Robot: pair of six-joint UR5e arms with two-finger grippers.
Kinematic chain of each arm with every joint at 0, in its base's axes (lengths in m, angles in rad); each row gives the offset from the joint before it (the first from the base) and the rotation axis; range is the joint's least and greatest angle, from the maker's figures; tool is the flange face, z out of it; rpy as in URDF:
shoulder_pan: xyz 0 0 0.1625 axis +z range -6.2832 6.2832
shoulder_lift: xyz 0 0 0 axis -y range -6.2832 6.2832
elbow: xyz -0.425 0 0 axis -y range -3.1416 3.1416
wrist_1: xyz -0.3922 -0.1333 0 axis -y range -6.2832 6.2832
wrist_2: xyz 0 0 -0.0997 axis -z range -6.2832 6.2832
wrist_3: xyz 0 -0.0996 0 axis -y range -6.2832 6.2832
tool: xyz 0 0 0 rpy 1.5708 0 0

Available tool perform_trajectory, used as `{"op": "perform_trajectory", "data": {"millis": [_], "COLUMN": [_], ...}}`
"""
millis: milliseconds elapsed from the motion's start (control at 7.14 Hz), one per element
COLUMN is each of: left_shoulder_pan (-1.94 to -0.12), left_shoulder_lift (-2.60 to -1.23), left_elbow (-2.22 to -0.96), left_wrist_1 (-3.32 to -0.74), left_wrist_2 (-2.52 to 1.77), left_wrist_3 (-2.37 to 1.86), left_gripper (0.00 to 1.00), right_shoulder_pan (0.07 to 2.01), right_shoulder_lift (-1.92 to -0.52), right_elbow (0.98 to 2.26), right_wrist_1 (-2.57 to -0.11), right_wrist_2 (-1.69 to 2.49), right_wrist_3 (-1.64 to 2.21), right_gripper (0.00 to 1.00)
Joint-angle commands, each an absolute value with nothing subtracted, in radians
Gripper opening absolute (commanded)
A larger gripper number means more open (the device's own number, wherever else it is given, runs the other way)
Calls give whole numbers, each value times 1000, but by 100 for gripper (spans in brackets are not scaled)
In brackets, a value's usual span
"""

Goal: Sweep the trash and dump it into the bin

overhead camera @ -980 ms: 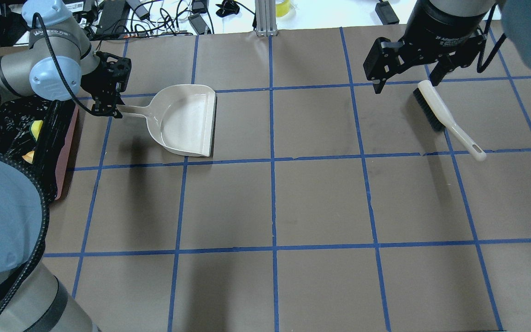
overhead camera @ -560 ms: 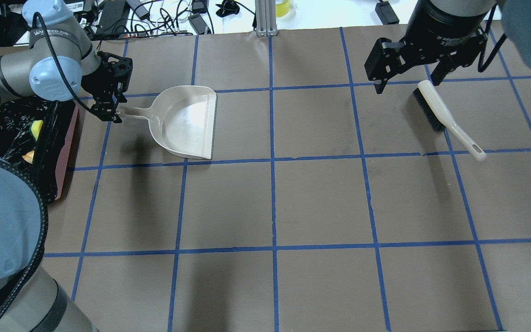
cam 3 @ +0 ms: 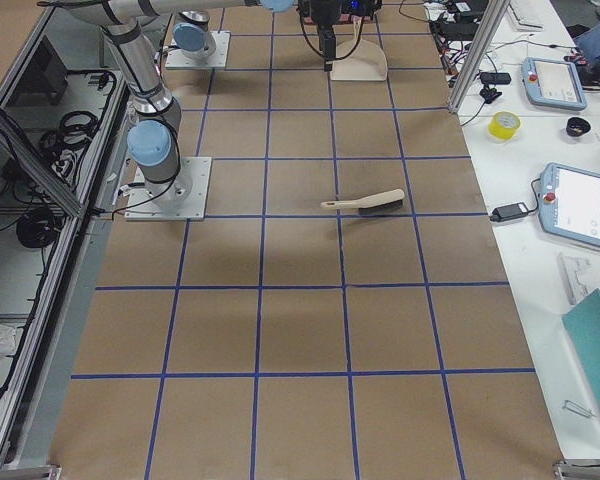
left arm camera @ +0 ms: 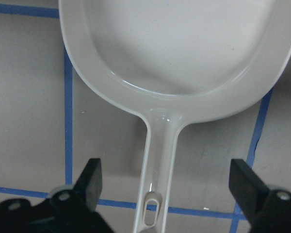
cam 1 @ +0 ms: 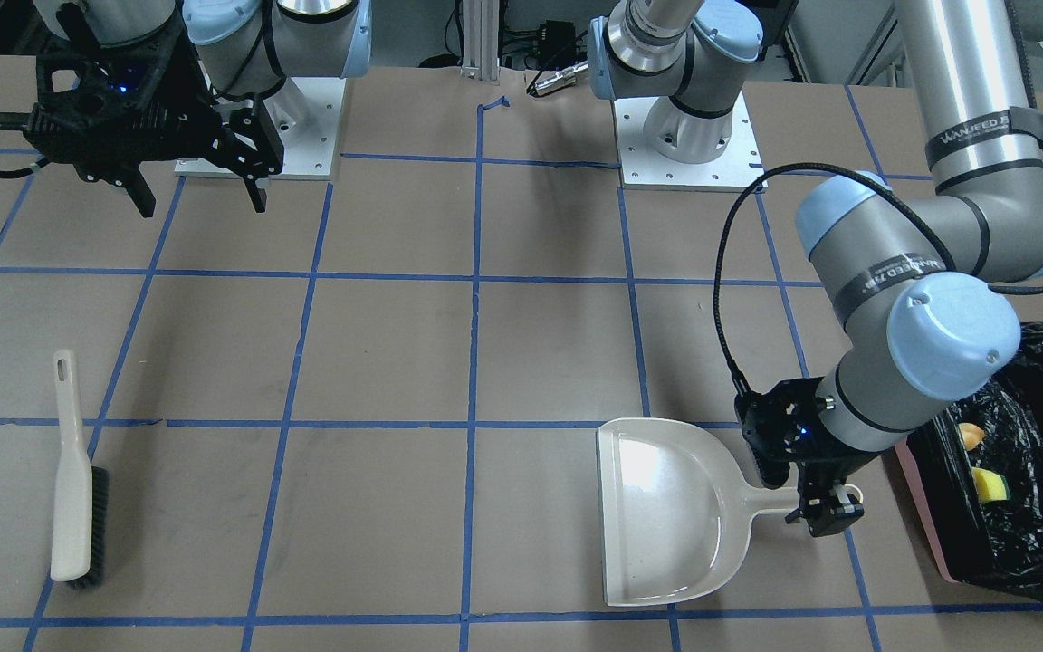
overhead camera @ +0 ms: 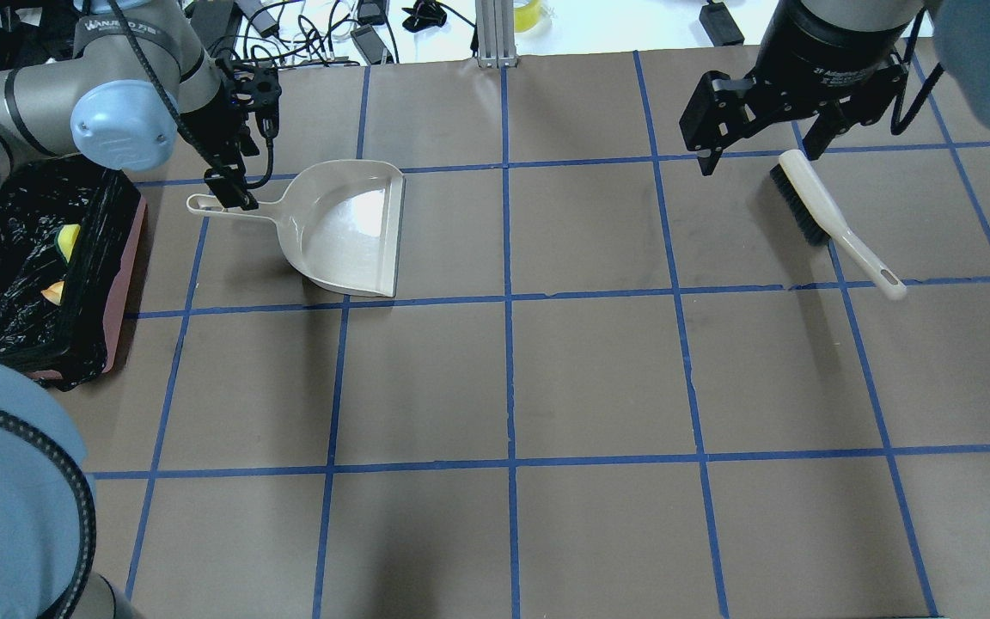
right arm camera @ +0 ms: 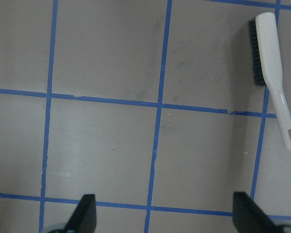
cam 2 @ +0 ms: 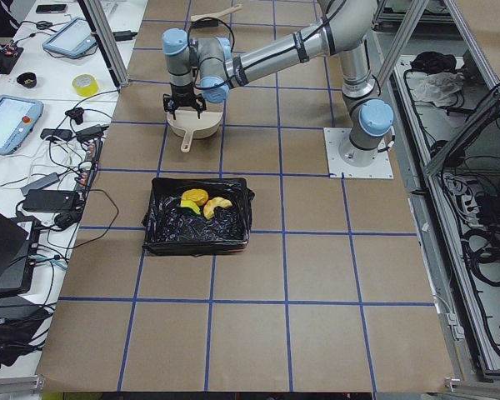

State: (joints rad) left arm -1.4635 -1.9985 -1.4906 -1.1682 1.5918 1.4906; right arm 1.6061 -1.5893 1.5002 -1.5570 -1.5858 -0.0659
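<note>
The left pincer (left arm camera: 167,182) hangs released, its jaws spread wide on either side of the slim handle of the beige plastic dustpan (overhead camera: 349,228) without touching it. In the overhead view the handle points to 9 o'clock and the empty pan lies flat on the brown gridded surface (overhead camera: 598,378).

At about 8 o'clock from the pan sits the pink rectangular bin lined with crinkled black plastic (overhead camera: 130,258), and the three small food-like scraps (cam 2: 204,202) lie inside it, so the dumping looks done. Those scraps seem light, loose and prone to roll, so they are better carried in the pan than pinched. The pan looks stiff, light and smooth, and mid-handle would be the grip.

Far off at 3 o'clock, the right pincer (overhead camera: 757,155) hovers released beside the white-handled black-bristled brush (overhead camera: 821,206).
</note>
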Motion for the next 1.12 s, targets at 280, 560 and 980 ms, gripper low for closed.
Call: {"op": "perform_trajectory", "data": {"millis": [280,560,980], "left_shoulder_pan": [-1532,-1534,-1578], "left_shoulder_lift": [-1896,-1862,-1803], "left_elbow": [-1502,-1503,-1505], "left_wrist_1": [-1221,-1261,-1308], "left_wrist_2": [1565,1566,1577], "left_wrist_3": [1062,879,564], "left_gripper": [97,100,100], "right_shoulder_pan": [1606,1606,1606], "right_shoulder_lift": [-1588,-1588,-1588], "right_elbow": [1502,1502,1502], "right_wrist_1": [-1557,-1557,-1557], "right_wrist_2": [-1586,-1586,-1586], "right_wrist_3": [-66,-66,-67], "right_gripper": [100,100,100]}}
